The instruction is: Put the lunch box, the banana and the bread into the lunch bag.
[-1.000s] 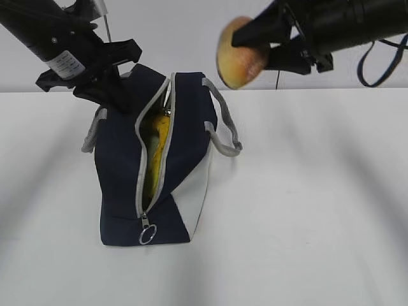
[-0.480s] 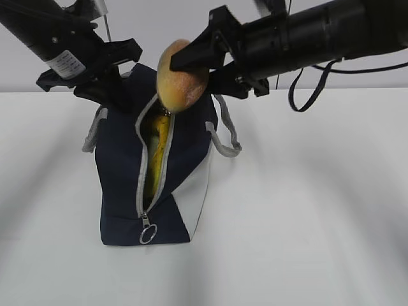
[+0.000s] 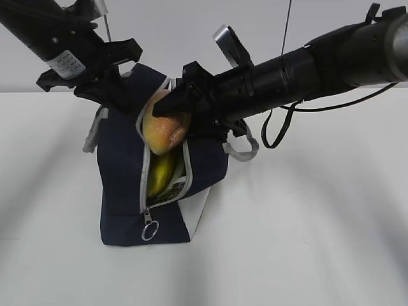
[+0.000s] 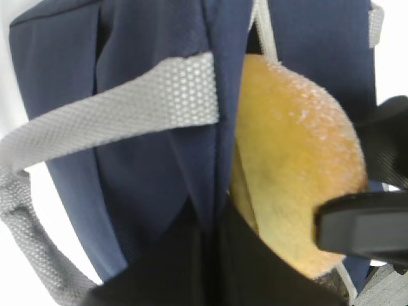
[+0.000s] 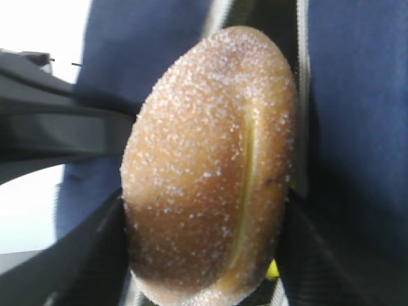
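On the white table stands the lunch bag, its zipper open at the top. At its mouth the right gripper grasps the bread, which sits partly inside the opening, its pale split visible in the right wrist view. Below it, inside the bag, lies the banana. At the far left edge of the bag the left gripper is clenched on the navy fabric.
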Tool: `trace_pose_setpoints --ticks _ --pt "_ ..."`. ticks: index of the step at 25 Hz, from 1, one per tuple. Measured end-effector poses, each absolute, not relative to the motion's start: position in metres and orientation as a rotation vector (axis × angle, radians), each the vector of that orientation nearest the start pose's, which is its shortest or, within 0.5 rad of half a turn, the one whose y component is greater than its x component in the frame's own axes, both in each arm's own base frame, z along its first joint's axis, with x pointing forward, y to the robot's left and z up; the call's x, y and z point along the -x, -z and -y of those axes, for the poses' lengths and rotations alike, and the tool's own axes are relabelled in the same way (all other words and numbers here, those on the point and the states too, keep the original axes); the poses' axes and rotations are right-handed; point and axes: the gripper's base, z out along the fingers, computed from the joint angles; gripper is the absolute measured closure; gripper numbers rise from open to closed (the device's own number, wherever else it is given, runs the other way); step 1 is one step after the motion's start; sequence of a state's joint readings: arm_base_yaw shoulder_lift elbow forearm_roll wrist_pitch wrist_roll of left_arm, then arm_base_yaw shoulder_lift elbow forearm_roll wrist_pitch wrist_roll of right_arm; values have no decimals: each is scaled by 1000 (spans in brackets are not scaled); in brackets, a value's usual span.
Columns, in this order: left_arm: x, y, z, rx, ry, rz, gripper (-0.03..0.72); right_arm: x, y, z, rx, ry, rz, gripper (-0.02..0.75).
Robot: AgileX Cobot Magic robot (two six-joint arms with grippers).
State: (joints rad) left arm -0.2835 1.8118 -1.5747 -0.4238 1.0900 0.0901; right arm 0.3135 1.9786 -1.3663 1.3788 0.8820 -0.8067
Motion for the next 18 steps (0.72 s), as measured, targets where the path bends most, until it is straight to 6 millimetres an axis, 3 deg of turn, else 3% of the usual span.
trace_pose_setpoints --ticks 6,13,18 --pt "-362 -293 140 -332 620 -2771 691 -382 -210 -198 287 -1406 -2395 99" --pt "-362 -293 140 -332 618 -2769 691 -388 -237 -202 420 -1442 -2322 82" --pt "-362 -293 140 -332 617 -2769 691 -394 -253 -189 558 -1353 -2388 97"
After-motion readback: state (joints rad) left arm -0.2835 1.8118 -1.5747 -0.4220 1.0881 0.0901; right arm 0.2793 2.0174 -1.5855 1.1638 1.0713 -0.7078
